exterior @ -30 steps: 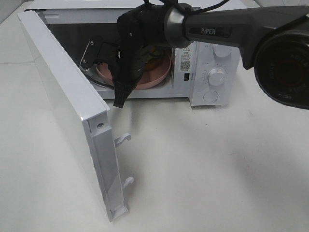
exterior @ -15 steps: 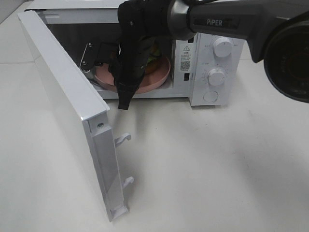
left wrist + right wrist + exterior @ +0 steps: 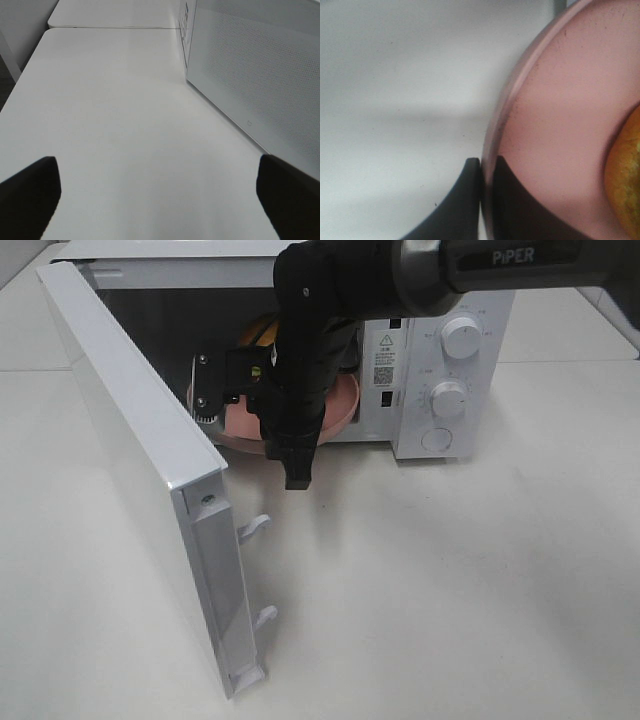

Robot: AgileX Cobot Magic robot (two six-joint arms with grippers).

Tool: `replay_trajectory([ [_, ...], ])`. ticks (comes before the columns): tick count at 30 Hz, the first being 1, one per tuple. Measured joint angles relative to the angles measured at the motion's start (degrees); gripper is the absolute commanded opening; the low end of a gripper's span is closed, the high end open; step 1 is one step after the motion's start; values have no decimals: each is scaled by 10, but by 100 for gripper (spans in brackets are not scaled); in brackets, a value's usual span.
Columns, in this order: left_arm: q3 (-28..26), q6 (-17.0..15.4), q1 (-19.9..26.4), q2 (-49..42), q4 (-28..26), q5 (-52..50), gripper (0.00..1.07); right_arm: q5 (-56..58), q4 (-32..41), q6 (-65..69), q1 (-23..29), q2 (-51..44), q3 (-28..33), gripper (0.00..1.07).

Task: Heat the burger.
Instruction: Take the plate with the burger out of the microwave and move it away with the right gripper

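Microwave oven (image 3: 440, 350), white, stands at the back of the white bench (image 3: 450, 590), its door (image 3: 140, 470) swung wide toward the left of the high view, with two white latch hooks showing on the door's free edge. Two round knobs and a round button sit on the control panel at the oven's right side.

From the upper right of the high view the right arm (image 3: 400, 275) reaches across to the oven's mouth, and its wrist hangs down in front of the cavity. The right gripper (image 3: 487, 200) has its jaws pinched shut on the rim of the pink plate (image 3: 555, 125); the wrist view shows one dark finger on each side of the plate's edge, tight against it. The plate lies at the cavity's opening, part of it hidden behind the arm.

On the plate sits the burger (image 3: 262, 332), inside the oven; only a golden patch of bun shows past the arm in the high view, and a golden edge at the side of the right wrist view.

Well away from the plate, the left gripper (image 3: 160, 200) has its jaws spread wide over bare bench, on the outer side of the open door.
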Motion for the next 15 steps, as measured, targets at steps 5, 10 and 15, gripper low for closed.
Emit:
replay_trajectory([
  [5,0,0,0,0,0,0,103,-27,7,-26,0,-36,57,0],
  [10,0,0,0,0,0,0,103,-55,8,-34,0,-62,98,0],
  [15,0,0,0,0,0,0,103,-90,9,-45,4,-102,158,0],
])
